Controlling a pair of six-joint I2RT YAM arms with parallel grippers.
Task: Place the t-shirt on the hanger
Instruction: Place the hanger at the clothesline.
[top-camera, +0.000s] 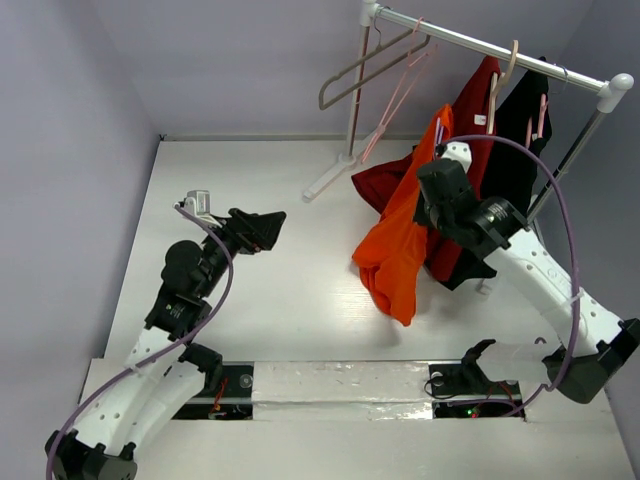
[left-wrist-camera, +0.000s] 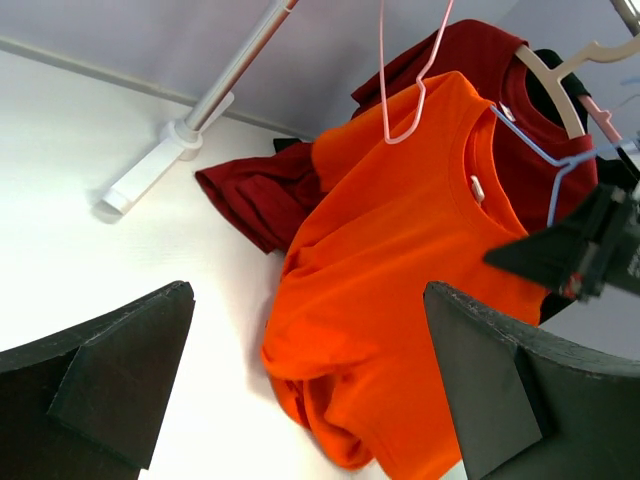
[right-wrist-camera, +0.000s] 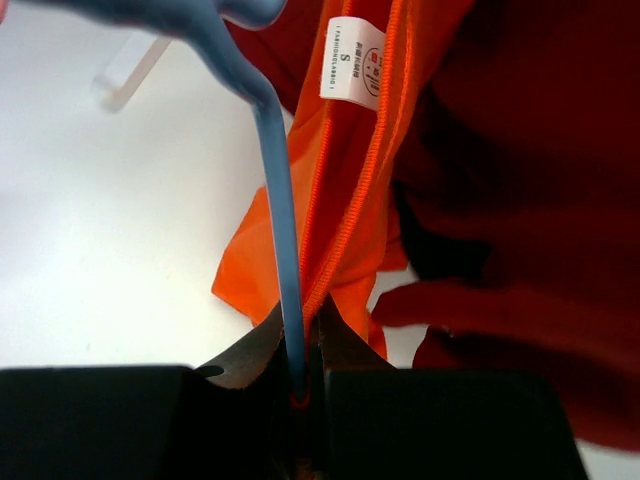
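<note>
Left: the left gripper (top-camera: 266, 229) hangs above the bare worktop (top-camera: 250, 310), jaws spread wide and holding nothing; its wrist view shows both fingers (left-wrist-camera: 110, 370) well apart, framing the garments beyond.

Centre: the orange t-shirt (top-camera: 398, 245) hangs in front of a dark red shirt (top-camera: 478, 95). Its upper part is lifted near the rail (top-camera: 480, 42) and its lower folds are bunched on the worktop. A pink hanger (left-wrist-camera: 400, 75) dangles across its shoulder, and the white tag (right-wrist-camera: 352, 62) sits inside the collar.

Right: the right gripper (right-wrist-camera: 298, 350) is closed on the wire of the light-blue hanger (right-wrist-camera: 283, 240), with the collar seam apparently pinched alongside it. How far the hanger reaches inside the t-shirt cannot be told. A black garment (top-camera: 522, 110) hangs behind, at the rail's right end.
</note>
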